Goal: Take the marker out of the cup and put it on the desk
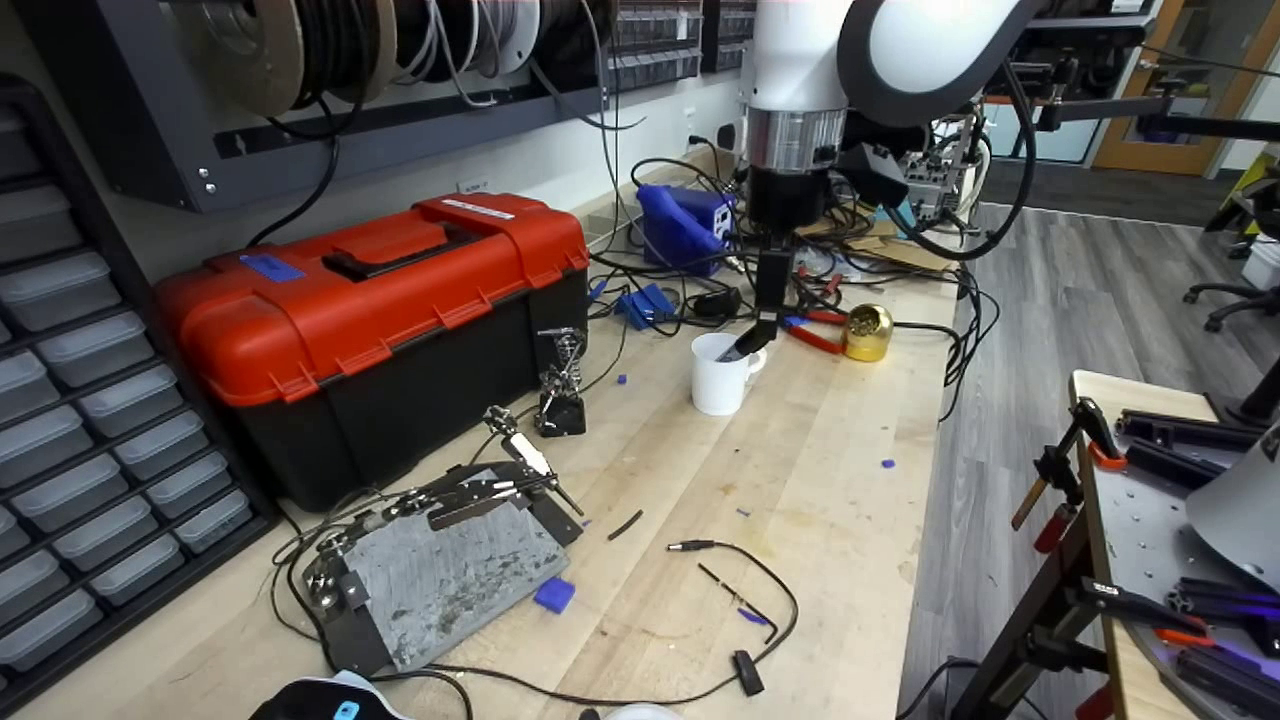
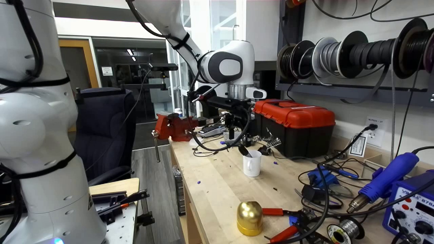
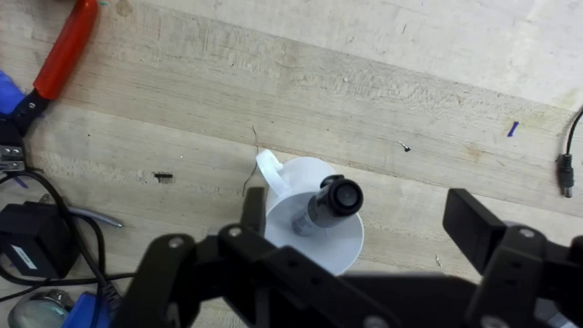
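The white cup (image 1: pixel 717 390) stands upright on the wood-grain desk (image 1: pixel 820 490), and both show in both exterior views. The marker (image 2: pixel 244 151) leans in the cup (image 2: pixel 252 166), its dark capped end sticking out above the rim. In the wrist view the marker (image 3: pixel 334 202) has a black cap and a grey printed body; its lower end is inside the cup. My gripper (image 3: pixel 362 215) is open and empty, its fingers wide apart. The marker's cap shows between them, nearer the left finger, with no visible contact. In an exterior view the gripper (image 1: pixel 771 290) hangs just above the marker.
A red toolbox (image 1: pixel 400 300) stands against the wall. Red-handled pliers (image 2: pixel 273 212), a gold tip cleaner (image 2: pixel 250 218), tangled cables and a blue soldering station (image 1: pixel 690 222) lie beyond the cup. A helping-hands stand (image 1: pixel 562 390) and a thin cable (image 1: pixel 790 610) are nearby.
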### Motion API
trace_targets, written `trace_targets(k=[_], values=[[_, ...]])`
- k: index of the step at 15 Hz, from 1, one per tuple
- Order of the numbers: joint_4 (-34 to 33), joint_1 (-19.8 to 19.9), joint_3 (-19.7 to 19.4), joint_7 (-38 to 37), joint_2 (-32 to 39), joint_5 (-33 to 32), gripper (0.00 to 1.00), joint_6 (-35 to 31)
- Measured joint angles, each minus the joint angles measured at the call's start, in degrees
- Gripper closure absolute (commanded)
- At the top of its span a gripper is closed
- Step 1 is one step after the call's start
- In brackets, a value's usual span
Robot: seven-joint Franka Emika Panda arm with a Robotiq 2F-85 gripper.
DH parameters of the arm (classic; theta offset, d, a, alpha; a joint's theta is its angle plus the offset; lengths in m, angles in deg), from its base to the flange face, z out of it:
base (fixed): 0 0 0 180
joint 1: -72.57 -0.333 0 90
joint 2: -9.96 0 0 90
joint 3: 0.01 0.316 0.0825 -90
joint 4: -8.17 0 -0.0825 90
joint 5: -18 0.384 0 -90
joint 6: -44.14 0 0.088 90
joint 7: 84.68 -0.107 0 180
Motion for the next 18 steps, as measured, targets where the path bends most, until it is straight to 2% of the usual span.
trace_targets(k=[18], values=[[0.09,0.49,0.25,2.78,2.40,1.54,0.00,0.72]])
